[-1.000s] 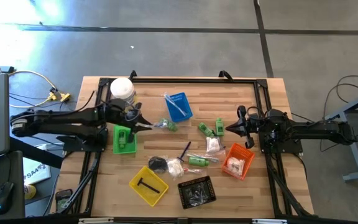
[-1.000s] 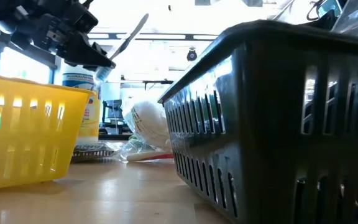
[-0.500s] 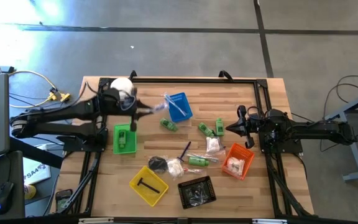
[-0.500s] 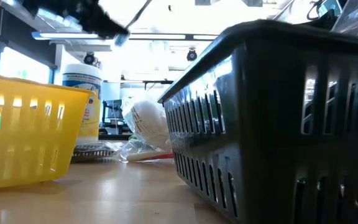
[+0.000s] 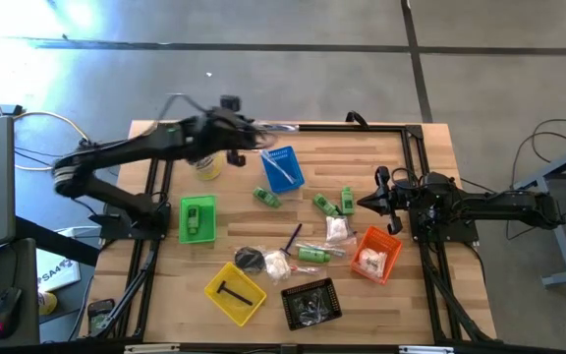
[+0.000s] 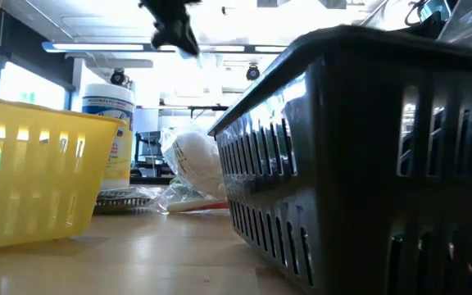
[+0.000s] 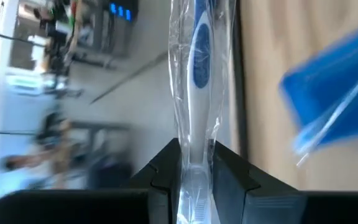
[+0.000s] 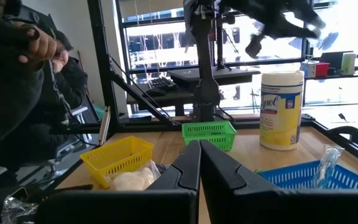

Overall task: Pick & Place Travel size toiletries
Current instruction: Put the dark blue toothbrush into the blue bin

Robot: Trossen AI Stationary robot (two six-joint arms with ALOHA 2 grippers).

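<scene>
My left gripper (image 5: 256,134) hangs high over the table's far edge, just left of the blue tray (image 5: 283,168), shut on a toothbrush in a clear wrapper (image 7: 197,62). Green bottles (image 5: 268,197) (image 5: 324,205), white sachets (image 5: 337,229) and a dark stick (image 5: 292,237) lie loose on the wood at the table's middle. One green bottle lies in the green tray (image 5: 197,218), and a black T-shaped piece lies in the yellow tray (image 5: 234,292). My right gripper (image 5: 367,204) waits shut at the table's right, holding nothing. My left gripper pinches one end of the wrapped toothbrush (image 7: 194,163) between its two fingers. The fingers come from the table's left, close to level. The toothbrush lies along them and sticks out past the fingertips toward the right (image 5: 285,127), lifted clear of the table.
An orange tray (image 5: 376,254) with white sachets and a black tray (image 5: 311,302) stand at the near right. The white tub with the yellow label (image 5: 207,165) stands under my left arm. A black frame (image 5: 303,126) runs along the table's edges. A person (image 8: 17,74) stands at the near side of the table.
My left gripper has risen and gone toward the table's far edge and a little right, rolling its wrist, still shut on the toothbrush. The toothbrush has been carried from above the green tray's far side up to beside the blue tray.
</scene>
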